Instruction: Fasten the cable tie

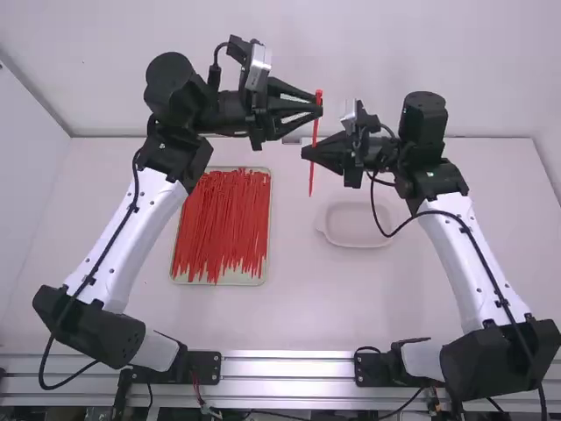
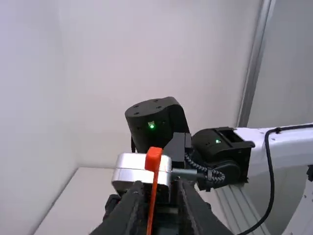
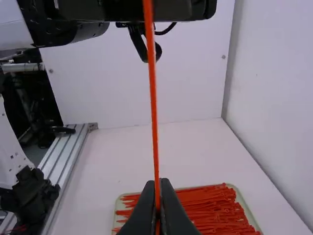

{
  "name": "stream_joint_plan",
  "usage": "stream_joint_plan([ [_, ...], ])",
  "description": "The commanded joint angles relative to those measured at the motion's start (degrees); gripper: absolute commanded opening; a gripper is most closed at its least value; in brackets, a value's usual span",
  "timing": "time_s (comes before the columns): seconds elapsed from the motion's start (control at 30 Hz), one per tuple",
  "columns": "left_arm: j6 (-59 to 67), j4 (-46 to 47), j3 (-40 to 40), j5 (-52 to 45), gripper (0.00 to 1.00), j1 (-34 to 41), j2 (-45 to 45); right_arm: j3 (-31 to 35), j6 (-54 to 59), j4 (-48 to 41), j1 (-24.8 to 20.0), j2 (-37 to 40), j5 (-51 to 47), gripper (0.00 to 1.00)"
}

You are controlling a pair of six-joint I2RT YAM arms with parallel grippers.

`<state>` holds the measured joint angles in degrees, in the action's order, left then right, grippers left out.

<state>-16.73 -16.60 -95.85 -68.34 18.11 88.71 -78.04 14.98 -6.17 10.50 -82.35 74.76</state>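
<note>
A tray (image 1: 237, 281) heaped with loose red cable ties (image 1: 223, 224) lies on the white table (image 1: 105, 219), at 8 o'clock from the held cable tie (image 1: 315, 127). A white dish (image 1: 355, 226) sits at 5 o'clock. Neither obstructs the raised grippers.

The high view shows the held tie upright along its whole length. The left wrist view shows its head (image 2: 154, 154) above the left gripper (image 2: 160, 191), whose fingers stand slightly apart with the strap between them. At 6 o'clock beneath it, the right gripper (image 3: 157, 188) is pinched tight on the strap.
</note>
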Motion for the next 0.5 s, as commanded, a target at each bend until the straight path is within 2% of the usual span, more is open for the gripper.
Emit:
stream_joint_plan([
  [0.0,0.0,-0.4,-1.9,0.3,0.21,-0.1,-2.0,-1.7,-0.2,0.2,0.0,-0.1,0.4,0.0],
  [0.2,-0.7,-1.2,-1.9,0.2,0.2,-0.1,-2.0,-1.7,-0.1,0.0,0.5,-0.1,0.4,0.0],
  [0.33,-1.9,-2.3,-1.9,0.3,0.08,-0.1,-2.0,-1.7,0.5,-0.2,1.5,-0.1,0.3,0.0],
  [0.37,-1.9,-2.3,-1.9,0.2,0.02,0.0,-2.0,-1.7,0.5,-0.2,1.7,-0.1,-0.1,0.0],
  [0.47,-1.9,-1.8,-1.9,0.2,0.02,-0.1,-2.0,-1.7,0.5,-0.2,1.4,-0.1,0.0,0.0],
])
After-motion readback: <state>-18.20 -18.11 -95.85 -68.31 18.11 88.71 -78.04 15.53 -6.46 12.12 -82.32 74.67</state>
